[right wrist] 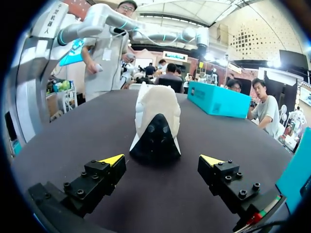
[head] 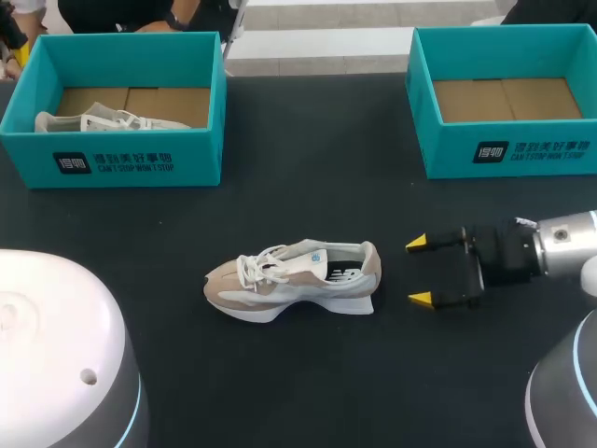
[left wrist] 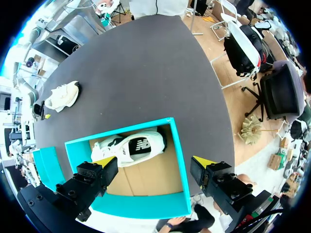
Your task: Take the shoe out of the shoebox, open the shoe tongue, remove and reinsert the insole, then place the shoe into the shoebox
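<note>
Judging by the layout, the take-out step looks done: the beige-and-white sneaker stands on its sole on the black table, toe toward my left, well apart from the left shoebox and the right shoebox. Opening the tongue seems next. That calls for the right gripper, whose fingers stand apart just beside the heel and touch nothing, to close in and steady the heel so the tongue can be lifted from under the laces. The left gripper hangs with its fingers spread above the left shoebox, which holds a 2nd sneaker, apparently standing on its sole. The right shoebox shows only its bare cardboard floor.
</note>
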`<state>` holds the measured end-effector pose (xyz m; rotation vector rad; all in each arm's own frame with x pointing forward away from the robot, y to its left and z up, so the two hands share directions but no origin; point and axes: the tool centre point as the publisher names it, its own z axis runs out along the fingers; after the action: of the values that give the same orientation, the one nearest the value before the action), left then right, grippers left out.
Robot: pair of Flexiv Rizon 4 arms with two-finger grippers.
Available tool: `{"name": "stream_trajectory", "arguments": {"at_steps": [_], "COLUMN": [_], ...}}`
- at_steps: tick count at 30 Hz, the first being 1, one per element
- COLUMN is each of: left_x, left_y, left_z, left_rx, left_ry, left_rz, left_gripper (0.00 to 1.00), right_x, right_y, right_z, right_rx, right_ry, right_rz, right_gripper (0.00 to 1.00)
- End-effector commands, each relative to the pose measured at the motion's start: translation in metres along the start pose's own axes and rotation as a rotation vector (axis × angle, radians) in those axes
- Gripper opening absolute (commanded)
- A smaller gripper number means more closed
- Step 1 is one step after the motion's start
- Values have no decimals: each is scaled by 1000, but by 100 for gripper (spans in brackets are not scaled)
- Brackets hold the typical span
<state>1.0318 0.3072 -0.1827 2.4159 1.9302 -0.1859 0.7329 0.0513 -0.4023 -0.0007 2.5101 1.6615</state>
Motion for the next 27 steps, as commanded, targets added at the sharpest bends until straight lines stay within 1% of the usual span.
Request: {"name": "stream_trajectory", "arguments": {"at_steps": [1,4,6,13,14,19,21,27], "left_x": [0,0,0,0,0,0,0,0], "left_y": [-1,-1,-1,-1,-1,-1,-1,-1], "left_z": [0,0,0,0,0,0,0,0], "left_rx": [-1,-1,-1,-1,-1,-1,-1,-1], "left_ry": [4,4,4,4,4,4,4,4], "left_rz": [0,0,0,0,0,0,0,0], "left_gripper": [100,100,100,100,100,100,100,100], "right_x": [-8,-6,-3,8,9,9,8,9], "right_y": [-3,-1,1,12,14,21,22,23], "right_z": [31,40,42,47,48,53,57,70], "right_rx": [0,-14,-18,-14,1,-5,-2,-7], "right_ry": [25,17,-8,2,12,19,41,61], "right_rz": [11,22,27,36,43,48,54,69], "right_gripper": [100,100,100,100,100,100,100,100]}}
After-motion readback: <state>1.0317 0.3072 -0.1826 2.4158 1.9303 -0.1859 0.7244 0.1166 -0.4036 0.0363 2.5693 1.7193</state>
